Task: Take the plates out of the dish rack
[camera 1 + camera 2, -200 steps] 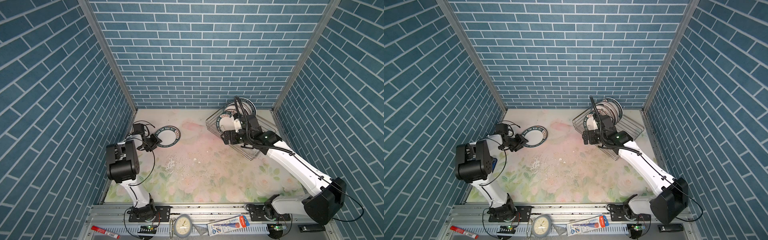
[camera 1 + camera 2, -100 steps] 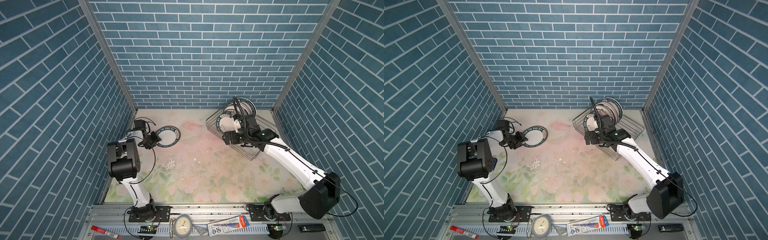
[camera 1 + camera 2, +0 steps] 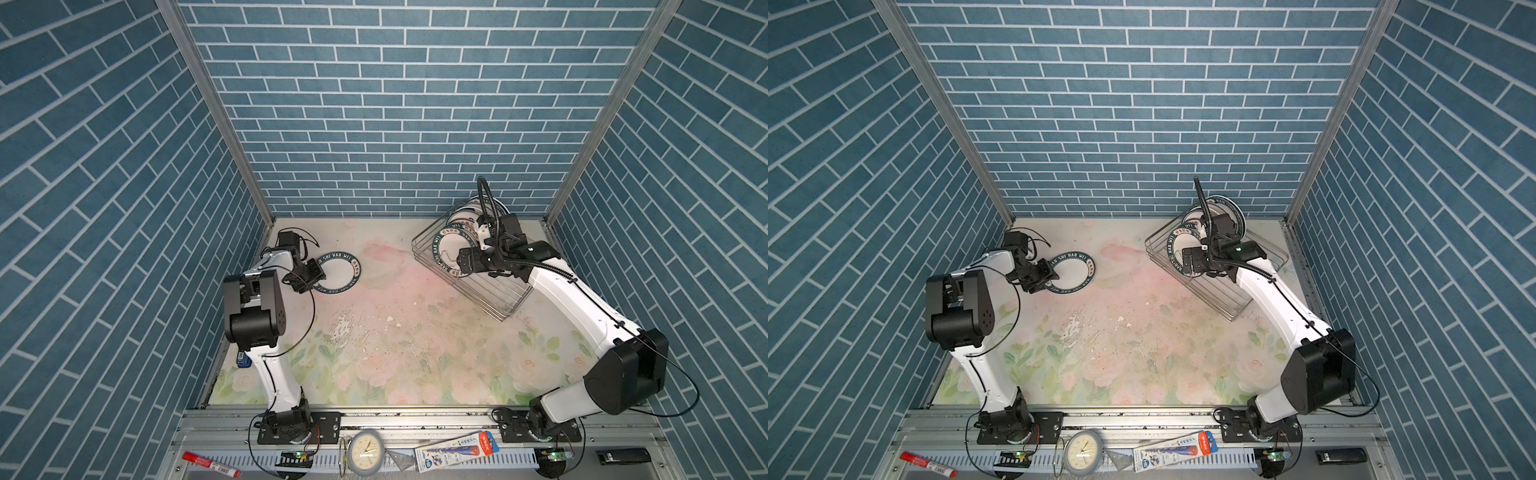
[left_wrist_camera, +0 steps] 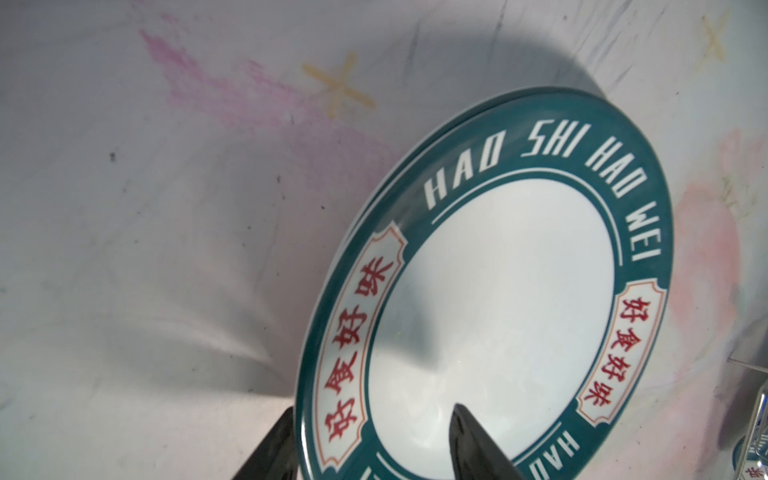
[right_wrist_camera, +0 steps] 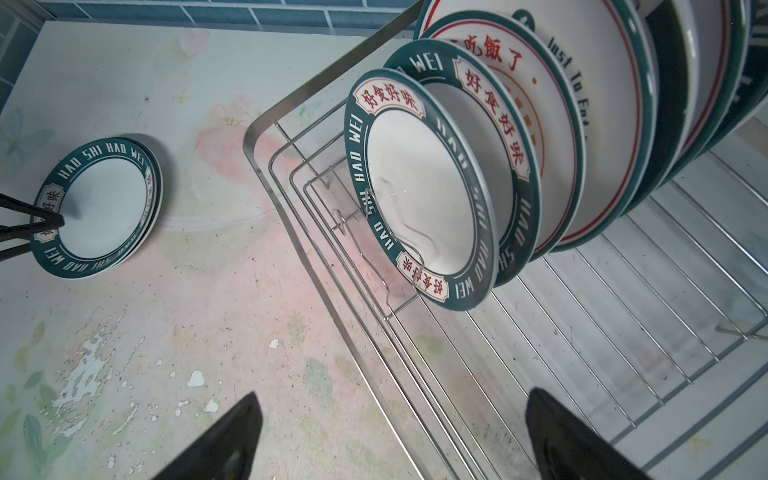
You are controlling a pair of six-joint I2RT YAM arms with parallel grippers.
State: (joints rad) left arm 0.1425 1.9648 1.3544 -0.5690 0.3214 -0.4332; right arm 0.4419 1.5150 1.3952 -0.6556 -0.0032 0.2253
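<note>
Rack [image 5: 332, 66] holds upright plates [image 5: 419, 187]; right fingers [image 5: 224, 449] spread, left fingers [image 4: 473, 449] parted astride stacked plate [image 4: 498, 311].

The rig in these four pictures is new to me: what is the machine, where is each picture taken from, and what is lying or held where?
The machine is a pair of white robot arms, a left arm and a right arm, fixed at the front of a table. Two pictures look down on the whole scene from above, side by side. The other two come from a camera on each arm's wrist, looking along its tool. A wire rack at the back right holds plates standing on edge. A stack of two more lies flat on the left. The left tool straddles the top plate's rim with its fingers apart, apparently not pinching. The right tool hovers open by the rack's front plate, holding nothing.
</note>
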